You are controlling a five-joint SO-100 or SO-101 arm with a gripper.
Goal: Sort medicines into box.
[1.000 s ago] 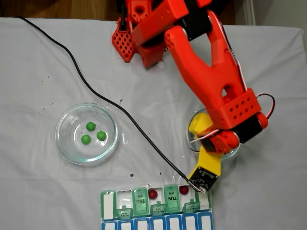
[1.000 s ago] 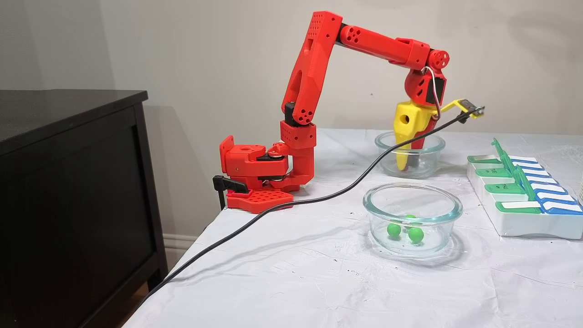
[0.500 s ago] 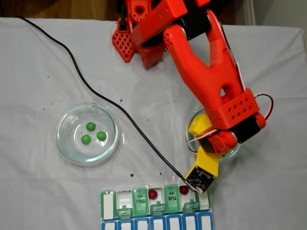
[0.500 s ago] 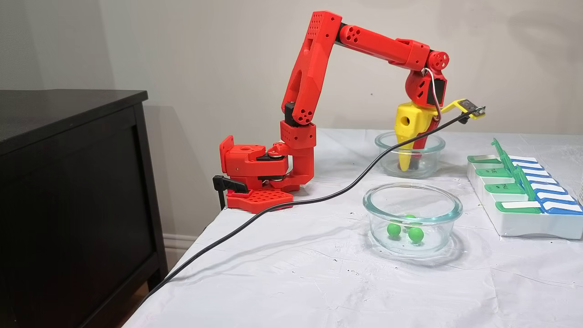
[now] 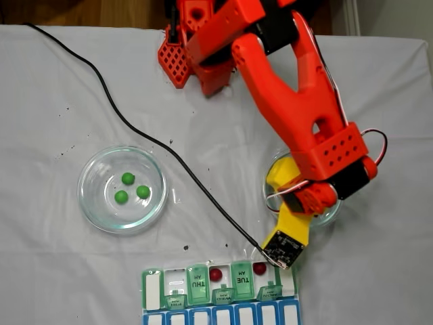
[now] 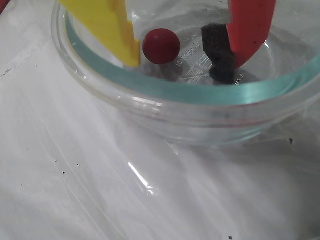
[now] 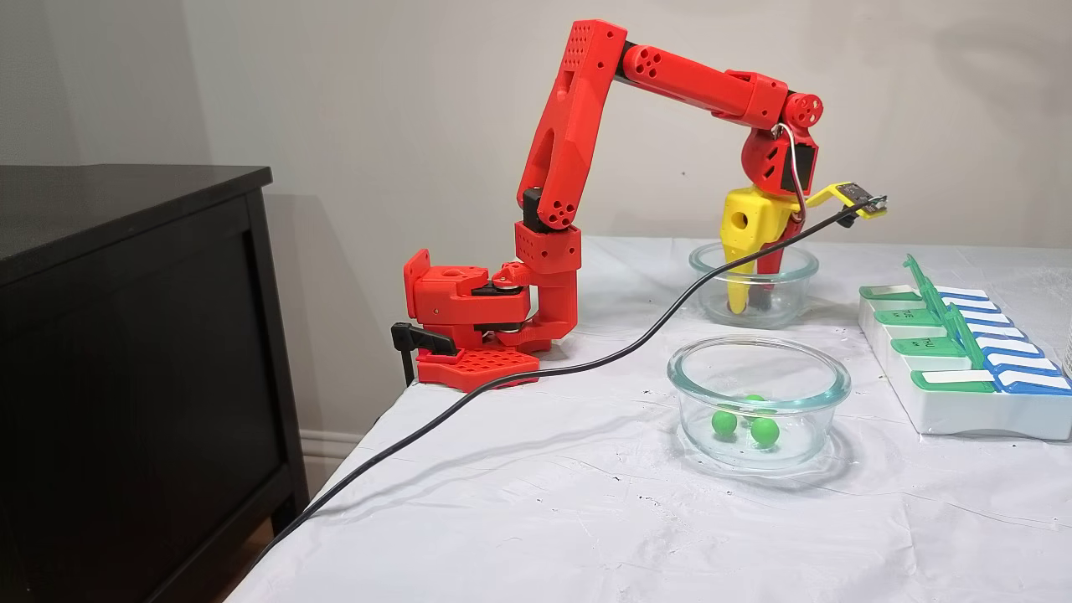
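1. The counter [image 5: 54,88], under a white cloth, carries the whole layout; the arm reaches over it from the far edge in a fixed view, so any lift should clear the black cable [image 5: 135,132] that runs across to the wrist camera.
2. The pill organizer [image 5: 220,298] lies at the near edge in a fixed view, with two dark red balls [image 5: 216,274] already in open compartments. The judgement is that the next red ball belongs in another open cell there.
3. Two glass dishes stand apart: the left dish [image 5: 88,210] holds three green balls [image 5: 128,178]; the right dish [image 6: 165,95] holds the hand.
4. The hand [image 6: 185,55] stands open inside the right dish, its tips low near the floor, gripping nothing.
5. The last red ball [image 6: 161,46] rests just beside the yellow finger [image 6: 107,25], well off the red finger's dark pad [image 6: 219,52]. A good grasp likely calls for shifting to centre the ball, then closing slowly so it does not roll away.
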